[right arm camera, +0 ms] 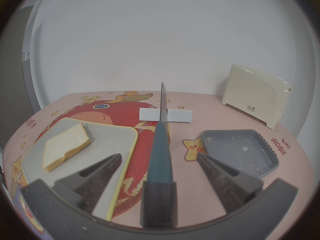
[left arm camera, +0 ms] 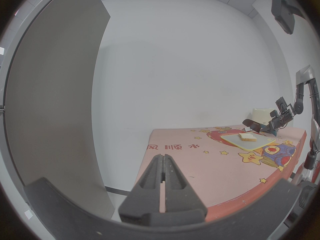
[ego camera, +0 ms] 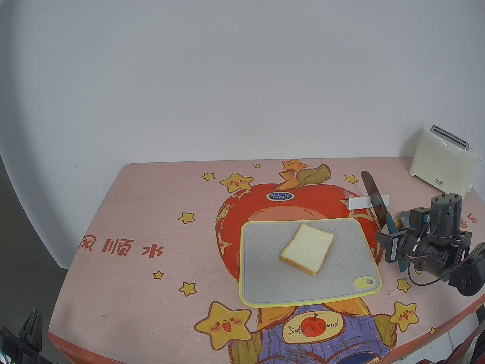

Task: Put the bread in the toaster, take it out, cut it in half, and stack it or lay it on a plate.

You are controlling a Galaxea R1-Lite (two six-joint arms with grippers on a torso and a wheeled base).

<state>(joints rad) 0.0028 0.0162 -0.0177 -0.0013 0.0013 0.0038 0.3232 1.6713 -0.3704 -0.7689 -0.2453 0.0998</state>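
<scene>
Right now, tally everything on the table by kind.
Bread: 1
Board: 1
Knife: 1
Toaster: 1
Plate: 1
White strip: 1
Total: 6

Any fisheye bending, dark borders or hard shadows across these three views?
Head view: the table edge bows mildly, light is even, soft shadow beside the bread. Left wrist view: strong fisheye, black rim, the grey panel bows. Right wrist view: round dark border, toaster looks tilted, no glare on the knife.
</scene>
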